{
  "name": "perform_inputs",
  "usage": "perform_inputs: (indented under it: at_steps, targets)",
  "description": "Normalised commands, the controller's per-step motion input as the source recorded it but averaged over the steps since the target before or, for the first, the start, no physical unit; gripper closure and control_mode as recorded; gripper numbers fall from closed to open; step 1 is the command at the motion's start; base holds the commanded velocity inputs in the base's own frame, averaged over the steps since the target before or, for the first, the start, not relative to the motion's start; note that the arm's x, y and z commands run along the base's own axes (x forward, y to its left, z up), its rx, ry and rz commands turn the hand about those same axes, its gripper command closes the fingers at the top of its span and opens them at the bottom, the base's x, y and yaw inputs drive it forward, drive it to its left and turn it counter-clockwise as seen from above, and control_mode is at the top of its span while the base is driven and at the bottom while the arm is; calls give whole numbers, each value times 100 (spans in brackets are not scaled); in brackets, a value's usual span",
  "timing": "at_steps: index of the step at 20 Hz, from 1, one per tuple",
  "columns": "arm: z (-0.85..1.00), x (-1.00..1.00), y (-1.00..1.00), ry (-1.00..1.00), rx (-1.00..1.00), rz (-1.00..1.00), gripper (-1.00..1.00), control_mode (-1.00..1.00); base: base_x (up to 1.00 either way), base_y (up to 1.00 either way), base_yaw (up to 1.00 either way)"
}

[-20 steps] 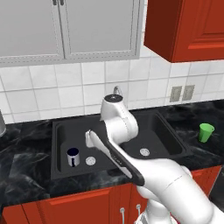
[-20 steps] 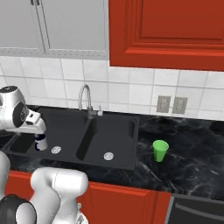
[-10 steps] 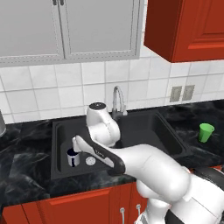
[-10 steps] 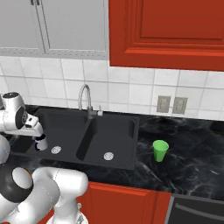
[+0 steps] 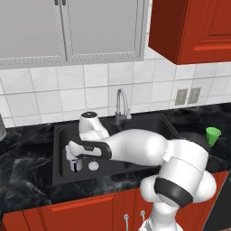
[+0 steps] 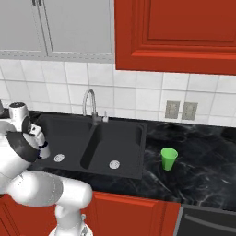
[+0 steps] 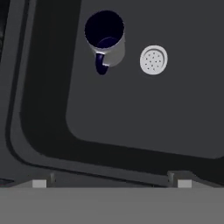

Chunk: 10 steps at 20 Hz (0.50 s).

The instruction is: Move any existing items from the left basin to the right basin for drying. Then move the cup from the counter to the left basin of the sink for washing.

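Hand view looks straight down into the left basin [image 7: 144, 118]; white mug [image 7: 106, 38] stands upright on the basin floor, dark blue inside facing the camera, handle pointing toward the lower edge of the frame; round silver drain [image 7: 153, 60] lies just beside the mug, apart from it; the basin's rounded corner and rim run down the left side of that frame; fingertips [image 7: 39, 183] show as two small pale stubs far apart at the bottom edge, jaws spread wide, nothing between them.

Left base view: gripper [image 5: 75, 159] hangs low over the left part of the left basin [image 5: 61, 153]; mug largely masked by the hand, a small dark-and-white patch under it is all that can be made out; drain [image 5: 94, 166] just right of the hand; the arm's bulk covers most of the right basin [image 5: 155, 124]; faucet [image 5: 121, 104] rises behind the arm; green cup [image 5: 212, 136] upright on the counter [image 5: 27, 180], well right of the sink, partly cut by the arm's shoulder.

Right base view: both basins open to sight, right basin [image 6: 120, 147] with its drain [image 6: 114, 164]; cup [image 6: 168, 158] whole, upright on the counter [image 6: 198, 156], near the sink's right rim; hand at the left edge over the left basin [image 6: 64, 138]; mug too hidden there to tell.
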Motion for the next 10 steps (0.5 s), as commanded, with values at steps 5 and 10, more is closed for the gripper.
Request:
perform_inputs:
  at_steps: [5,10]
  targets:
    - [-34,39,24,5,-2,0,-100,-100,0,0,0]
    - [-36,30,6,1,-2,0,-100,-100,0,0,0]
